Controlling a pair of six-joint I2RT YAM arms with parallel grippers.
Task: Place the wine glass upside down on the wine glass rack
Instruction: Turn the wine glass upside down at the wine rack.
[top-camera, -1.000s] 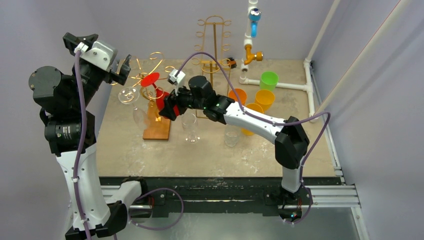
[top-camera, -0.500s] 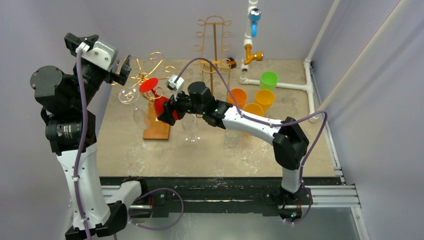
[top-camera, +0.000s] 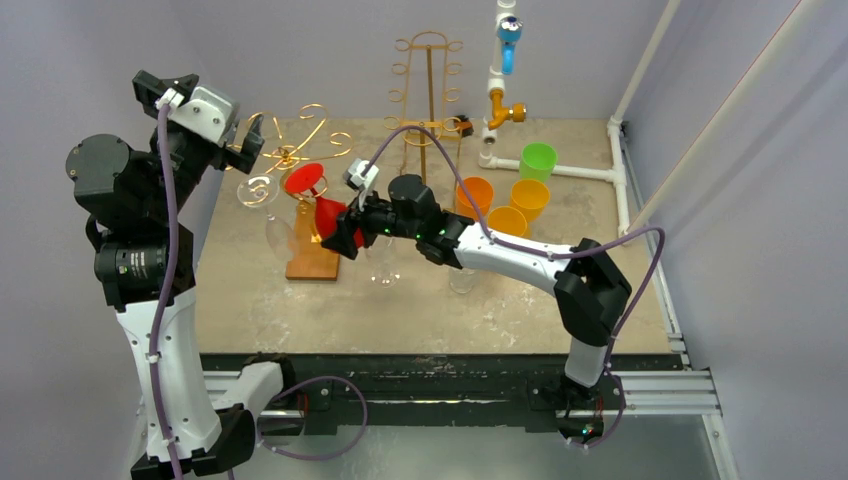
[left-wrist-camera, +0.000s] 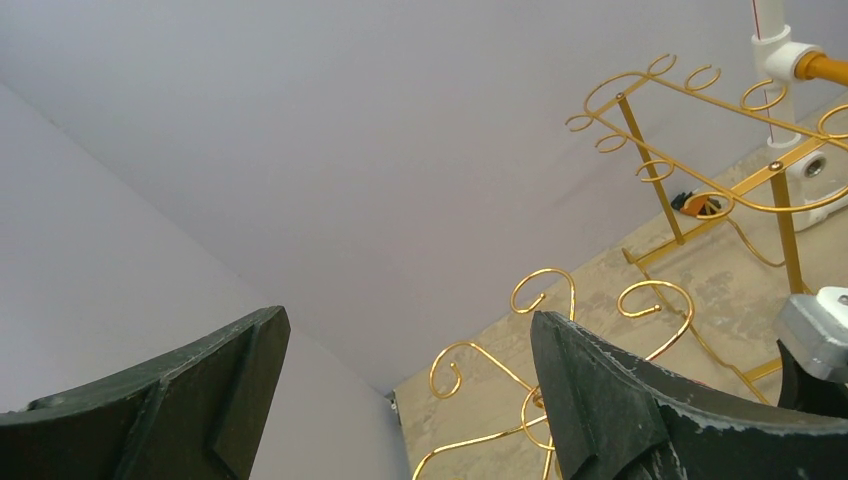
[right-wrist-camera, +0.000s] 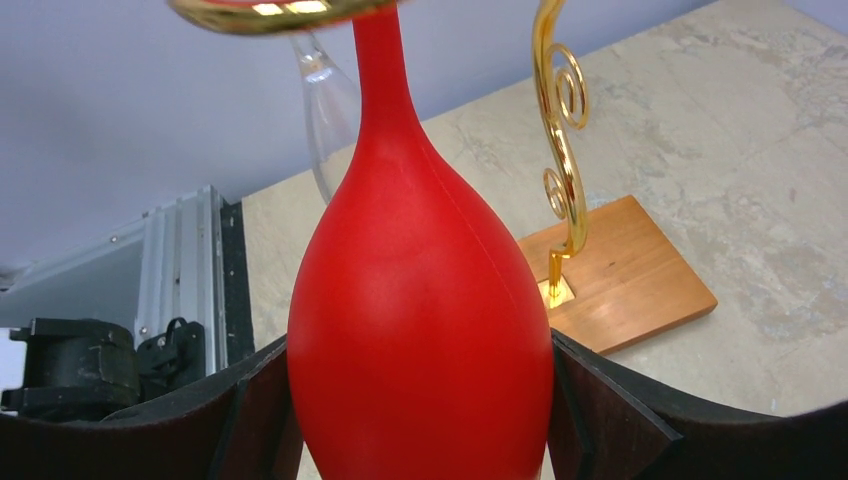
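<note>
The red wine glass (top-camera: 326, 211) is upside down, its foot (top-camera: 304, 180) up among the gold wire arms of the wine glass rack (top-camera: 290, 155) on its wooden base (top-camera: 313, 258). My right gripper (top-camera: 340, 232) is shut on the glass's bowl. In the right wrist view the bowl (right-wrist-camera: 420, 330) fills the gap between both fingers (right-wrist-camera: 610, 410), and the foot sits at the top edge against a gold ring. My left gripper (top-camera: 250, 135) is open and empty, raised left of the rack. Its view shows the gold curls (left-wrist-camera: 545, 300).
A clear glass (top-camera: 258, 190) hangs on the rack's left side. A clear wine glass (top-camera: 380, 255) and a small tumbler (top-camera: 462, 275) stand right of the base. A taller gold rack (top-camera: 428, 80), orange cups (top-camera: 475, 190), a green cup (top-camera: 537, 160) and a white pipe tap (top-camera: 505, 80) stand behind.
My right gripper has carried the red glass a little nearer and lower by the rack arms, and the glass leans a little more. The left arm has barely shifted.
</note>
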